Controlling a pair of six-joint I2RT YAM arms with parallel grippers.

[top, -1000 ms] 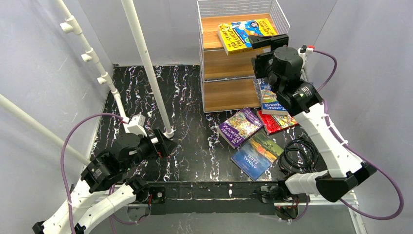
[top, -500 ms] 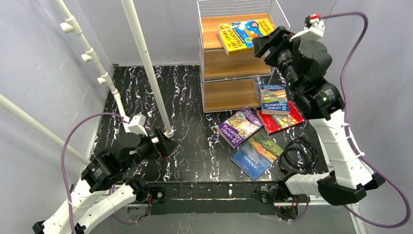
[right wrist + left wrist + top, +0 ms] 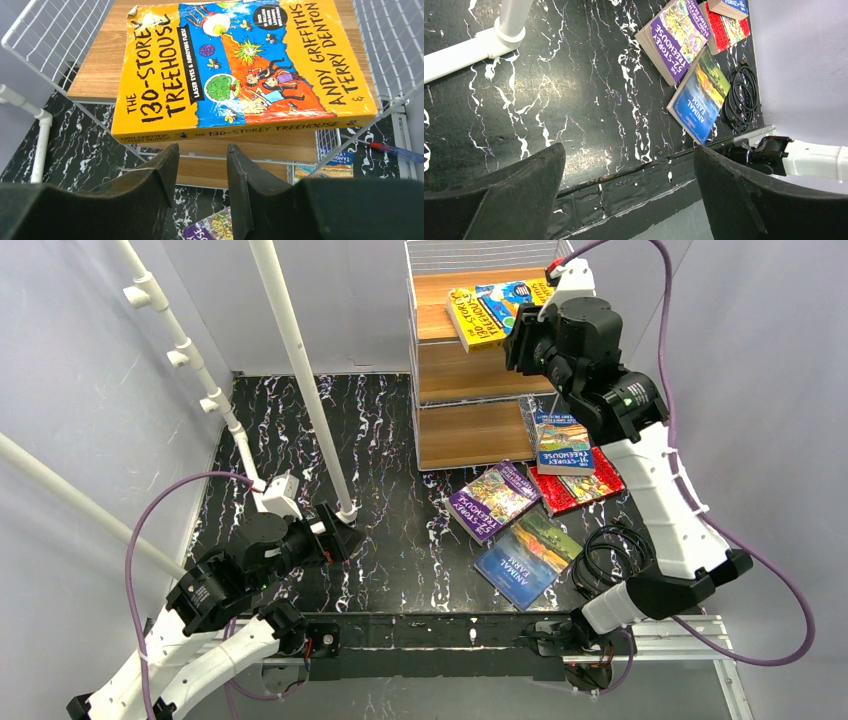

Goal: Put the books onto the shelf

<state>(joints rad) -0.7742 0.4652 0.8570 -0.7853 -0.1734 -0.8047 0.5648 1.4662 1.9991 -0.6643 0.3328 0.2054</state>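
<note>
Orange-yellow 130-Storey Treehouse book (image 3: 240, 70) was seen flat on the top board of the shelf (image 3: 97, 75), spine apparently overhanging. The right gripper (image 3: 202, 150), narrowed on nothing, was poised just before it. If bumped, the book could be knocked off.

White wire mesh and smooth wood of shelf (image 3: 95, 75), glossy paper cover of orange-yellow book (image 3: 240, 70), shiny black marbled table (image 3: 574, 100)
</note>
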